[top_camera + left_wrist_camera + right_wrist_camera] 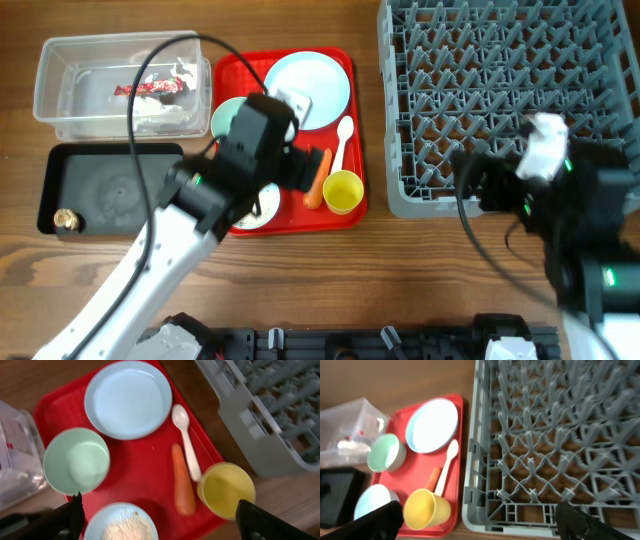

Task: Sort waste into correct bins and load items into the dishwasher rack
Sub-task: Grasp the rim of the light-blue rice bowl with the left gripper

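On the red tray (340,215) lie a pale blue plate (310,88), a white spoon (343,140), an orange carrot (318,180) and a yellow cup (343,191). A green bowl (76,460) stands empty, and another bowl (120,525) holds white rice. My left gripper (159,512) hangs open and empty above the rice bowl and carrot (183,480). My right gripper (475,520) is open and empty over the near left corner of the grey rack (545,435), beside the yellow cup (426,508). The clear tub (60,100) holds a red wrapper (150,88) and tissue (165,112). The black tray (100,160) holds a brown scrap (67,218).
The rack (500,90) fills the right of the table, close against the red tray's right edge. The tub and black tray sit left of the red tray. My left arm (190,210) crosses the red tray's near left part and hides part of both bowls overhead.
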You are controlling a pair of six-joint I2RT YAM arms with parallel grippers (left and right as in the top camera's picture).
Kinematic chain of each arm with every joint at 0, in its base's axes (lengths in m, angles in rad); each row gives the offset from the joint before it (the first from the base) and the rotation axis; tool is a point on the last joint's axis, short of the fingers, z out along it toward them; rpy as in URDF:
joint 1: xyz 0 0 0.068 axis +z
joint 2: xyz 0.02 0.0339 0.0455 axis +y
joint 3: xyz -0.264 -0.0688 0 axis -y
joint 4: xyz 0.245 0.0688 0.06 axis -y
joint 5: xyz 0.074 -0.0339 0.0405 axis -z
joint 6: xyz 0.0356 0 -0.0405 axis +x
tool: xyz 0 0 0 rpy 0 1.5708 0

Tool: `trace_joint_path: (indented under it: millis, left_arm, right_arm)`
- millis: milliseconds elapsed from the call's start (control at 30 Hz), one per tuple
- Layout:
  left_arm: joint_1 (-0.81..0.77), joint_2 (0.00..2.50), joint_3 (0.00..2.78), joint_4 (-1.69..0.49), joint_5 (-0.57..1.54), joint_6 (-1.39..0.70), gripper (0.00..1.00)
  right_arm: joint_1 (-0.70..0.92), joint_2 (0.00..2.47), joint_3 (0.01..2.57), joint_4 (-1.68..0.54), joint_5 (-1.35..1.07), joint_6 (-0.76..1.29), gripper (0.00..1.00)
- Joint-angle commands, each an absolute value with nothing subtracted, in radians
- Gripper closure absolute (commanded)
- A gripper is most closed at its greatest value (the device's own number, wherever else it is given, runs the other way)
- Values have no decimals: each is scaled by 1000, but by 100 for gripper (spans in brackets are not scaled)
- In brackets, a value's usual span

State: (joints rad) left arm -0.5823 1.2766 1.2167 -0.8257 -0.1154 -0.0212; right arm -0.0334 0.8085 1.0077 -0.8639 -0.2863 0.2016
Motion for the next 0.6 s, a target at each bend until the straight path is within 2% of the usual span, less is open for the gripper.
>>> trace_joint_path:
  millis: [0, 200, 333, 433, 567]
  left_arm:
    - [-626, 1277, 1211, -920, -121, -149, 3]
    - [-625, 1442, 1125, -917, -121, -213, 8]
    - [-624, 1602, 1124, -875, -101, -368, 12]
    - [-624, 1703, 1124, -852, -57, -500, 21]
    - [-609, 1749, 1124, -850, -63, -617, 42]
  right_arm:
    - [-29, 685, 1031, -910, -160, 284, 0]
    - [-29, 635, 1028, -1028, -84, 336, 0]
    - [-29, 638, 1026, -1091, -17, 392, 0]
    - [-29, 638, 1026, -1100, -11, 395, 0]
    - [-29, 638, 1019, -1114, -12, 395, 0]
